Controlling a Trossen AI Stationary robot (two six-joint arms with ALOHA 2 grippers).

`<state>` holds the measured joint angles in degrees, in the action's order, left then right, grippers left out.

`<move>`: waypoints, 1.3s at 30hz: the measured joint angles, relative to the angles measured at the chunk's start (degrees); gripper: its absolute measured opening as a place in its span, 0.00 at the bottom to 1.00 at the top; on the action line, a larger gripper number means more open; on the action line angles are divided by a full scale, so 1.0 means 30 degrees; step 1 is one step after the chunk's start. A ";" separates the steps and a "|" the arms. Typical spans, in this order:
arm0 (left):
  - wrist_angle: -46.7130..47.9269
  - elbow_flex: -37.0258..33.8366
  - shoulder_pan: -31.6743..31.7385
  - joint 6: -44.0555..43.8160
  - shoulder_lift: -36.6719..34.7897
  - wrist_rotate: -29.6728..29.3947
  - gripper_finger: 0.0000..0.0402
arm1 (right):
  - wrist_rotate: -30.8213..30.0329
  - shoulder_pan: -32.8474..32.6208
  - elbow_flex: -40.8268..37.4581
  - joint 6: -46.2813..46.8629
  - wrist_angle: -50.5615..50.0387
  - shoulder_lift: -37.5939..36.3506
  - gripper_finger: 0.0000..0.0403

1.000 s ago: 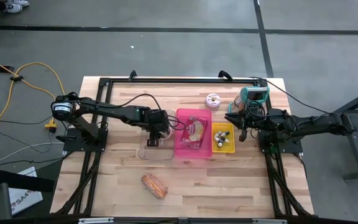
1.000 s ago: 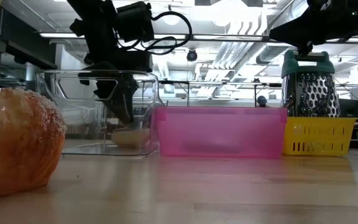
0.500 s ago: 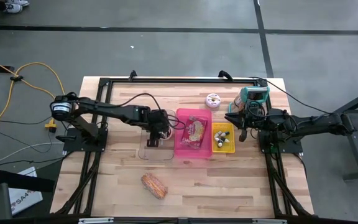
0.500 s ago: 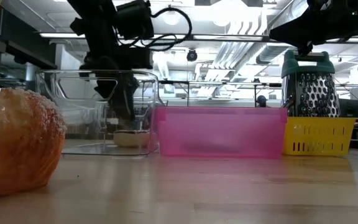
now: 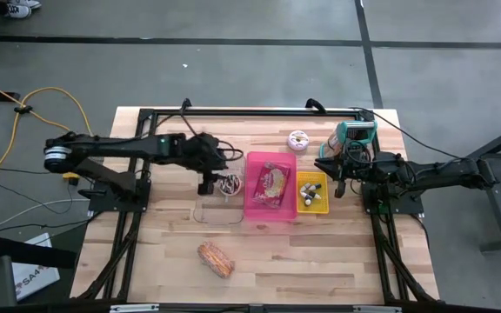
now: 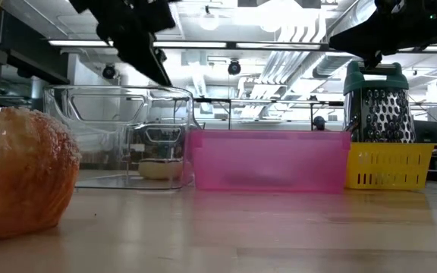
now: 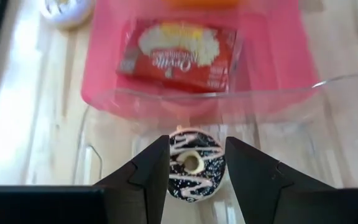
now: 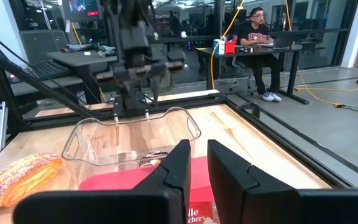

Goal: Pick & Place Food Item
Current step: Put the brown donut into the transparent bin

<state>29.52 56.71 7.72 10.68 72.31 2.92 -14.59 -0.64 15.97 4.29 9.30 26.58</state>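
doughnut lies in clear tub on bench | my left fingers part-open above it, empty | soft, light, icing smears – pinch the ring's sides gently | right fingers nearly closed, empty

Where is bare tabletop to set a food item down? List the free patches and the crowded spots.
Free: the wide wooden stretch between the sugared pastry and the pink bin; also the near right corner below the yellow basket. Crowded: the middle row, clear container, pink bin and basket side by side, with the grater and small donut behind.
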 joint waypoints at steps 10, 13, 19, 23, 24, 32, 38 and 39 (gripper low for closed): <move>0.0006 0.0007 -0.1515 -0.0030 -0.1158 0.0007 0.37 | -0.0007 0.0003 0.0000 0.0000 0.0007 -0.0004 0.11; 0.0005 0.0007 -0.1870 -0.0058 -0.1158 0.0007 0.37 | -0.0002 0.0000 0.0000 0.0000 0.0007 -0.0004 0.11; -0.0009 0.0007 -0.2624 -0.0061 -0.1158 0.0001 0.37 | -0.0004 0.0002 0.0000 0.0000 0.0013 -0.0004 0.11; -0.0010 0.0007 -0.3602 -0.0066 -0.1158 0.0007 0.37 | 0.0000 0.0000 0.0000 0.0000 0.0015 -0.0003 0.11; -0.0032 0.0007 -0.3882 -0.0097 -0.1158 0.0007 0.37 | -0.0007 0.0000 0.0000 0.0000 0.0015 -0.0004 0.11; -0.0147 0.0007 -0.6539 -0.1377 -0.1158 0.0015 0.37 | -0.0007 0.0007 0.0000 0.0000 0.0015 -0.0004 0.11; -0.0147 0.0007 -0.8758 -0.1215 -0.1158 -0.0153 0.37 | -0.0004 0.0005 0.0000 0.0000 0.0015 -0.0002 0.11; -0.0147 0.0007 -0.9105 -0.1213 -0.1158 -0.0265 0.37 | -0.0007 0.0000 0.0000 0.0000 0.0015 -0.0004 0.11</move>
<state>29.08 56.73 -19.59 7.04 68.84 2.12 -14.61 -0.64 15.97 4.29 9.34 26.57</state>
